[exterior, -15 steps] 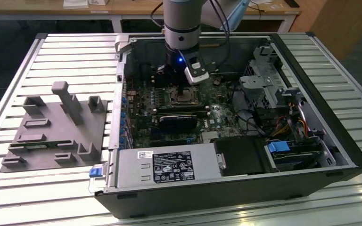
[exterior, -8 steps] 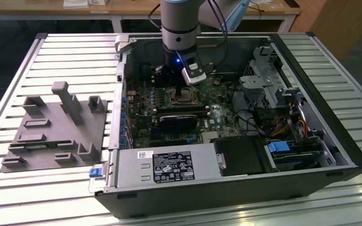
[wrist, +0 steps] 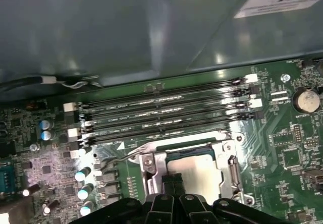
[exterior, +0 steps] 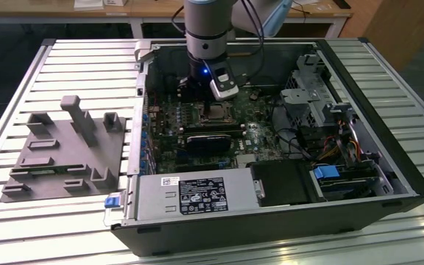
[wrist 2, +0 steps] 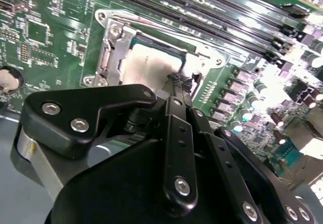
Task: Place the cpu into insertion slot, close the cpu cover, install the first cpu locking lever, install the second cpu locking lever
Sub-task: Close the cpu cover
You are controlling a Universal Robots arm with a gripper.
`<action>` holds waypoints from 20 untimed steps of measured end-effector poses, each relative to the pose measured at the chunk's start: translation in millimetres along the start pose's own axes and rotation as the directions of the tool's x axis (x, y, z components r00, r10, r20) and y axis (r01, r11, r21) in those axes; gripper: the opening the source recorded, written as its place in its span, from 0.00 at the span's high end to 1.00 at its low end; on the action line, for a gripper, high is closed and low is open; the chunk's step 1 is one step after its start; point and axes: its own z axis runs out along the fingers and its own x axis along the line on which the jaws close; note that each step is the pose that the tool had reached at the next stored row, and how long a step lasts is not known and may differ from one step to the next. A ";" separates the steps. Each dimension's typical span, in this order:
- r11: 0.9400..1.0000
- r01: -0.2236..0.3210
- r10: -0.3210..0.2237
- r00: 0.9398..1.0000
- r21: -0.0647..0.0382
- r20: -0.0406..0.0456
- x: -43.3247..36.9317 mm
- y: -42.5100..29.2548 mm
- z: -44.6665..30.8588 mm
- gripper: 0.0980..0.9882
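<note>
Nearest in both wrist views, the black metal gripper pinches its tips together on nothing visible. Just beyond, the small flat grey square cpu sits in the silvery-rimmed square insertion slot; a sideways slip could gouge it.

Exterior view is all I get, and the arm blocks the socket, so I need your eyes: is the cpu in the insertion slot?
Observer: Yes. In both wrist views the cpu lies grey face up in the insertion slot.
Operator: And the cpu cover?
Observer: The cpu cover appears to lie flat over the cpu, its window framing the grey face.
Operator: Where is the gripper?
Observer: The gripper is shut, with its tips at the insertion slot's edge, right beside the cpu.
</note>
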 end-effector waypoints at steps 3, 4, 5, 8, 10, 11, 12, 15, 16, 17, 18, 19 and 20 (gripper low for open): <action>1.000 0.000 0.000 1.000 -0.001 0.004 4.9 -0.9 0.1 0.99; 1.000 0.000 0.000 1.000 -0.001 0.005 5.8 -1.0 0.6 0.99; 1.000 0.000 0.000 1.000 -0.001 0.005 6.4 -1.1 1.3 0.99; 1.000 0.000 0.000 1.000 -0.001 0.005 7.8 -1.6 3.8 0.99; 1.000 0.000 0.000 1.000 -0.001 0.005 9.2 -1.9 4.4 0.99; 1.000 0.000 0.000 1.000 -0.001 0.005 9.9 -2.0 4.7 0.99; 1.000 0.000 0.000 1.000 -0.001 0.005 10.5 -2.1 4.9 0.99; 1.000 0.000 0.000 1.000 -0.001 0.005 11.3 -2.3 6.5 0.99; 1.000 0.000 0.000 1.000 -0.001 0.005 11.5 -2.4 7.1 0.99; 1.000 0.000 0.000 1.000 -0.001 0.005 11.6 -2.5 7.3 0.99; 1.000 0.000 0.000 1.000 -0.001 0.005 11.7 -2.5 7.3 0.99; 1.000 0.000 0.000 1.000 -0.001 0.005 11.7 -2.5 7.3 0.99; 1.000 0.000 0.000 1.000 -0.001 0.005 11.7 -2.5 7.4 0.99</action>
